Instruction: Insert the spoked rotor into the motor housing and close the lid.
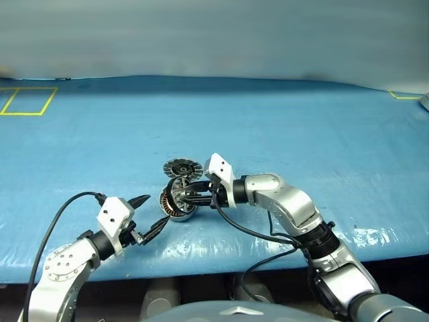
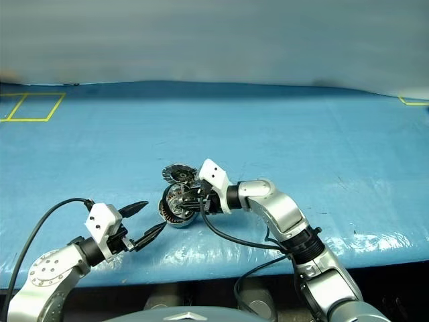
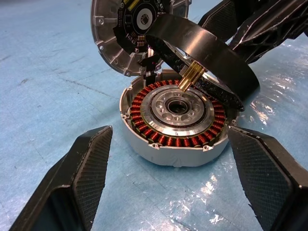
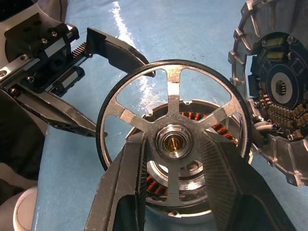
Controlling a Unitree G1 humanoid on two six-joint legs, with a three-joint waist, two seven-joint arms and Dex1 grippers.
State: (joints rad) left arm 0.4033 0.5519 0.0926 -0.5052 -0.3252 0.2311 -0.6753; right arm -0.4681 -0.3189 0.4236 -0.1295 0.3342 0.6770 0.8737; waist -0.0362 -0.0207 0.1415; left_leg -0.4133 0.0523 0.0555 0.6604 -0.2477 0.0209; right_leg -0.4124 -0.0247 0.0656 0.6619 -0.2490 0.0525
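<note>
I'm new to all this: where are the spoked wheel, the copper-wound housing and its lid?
spoked rotor (image 4: 173,140), right wrist view, on its silver hub.
motor housing (image 3: 179,140), left wrist view, on the copper windings.
lid (image 3: 107,36), left wrist view, on its grey rim.

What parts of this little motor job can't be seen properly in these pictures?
- Motor housing: in the right wrist view the spoked rotor and the right gripper cover most of it.
- Rotor's spokes: in the left wrist view it is seen from beneath, so they are hidden.
- Lid: cut off by the picture's edge in both wrist views.
- Head views: the parts are too small to tell whether the rotor's shaft meets the hub.
</note>
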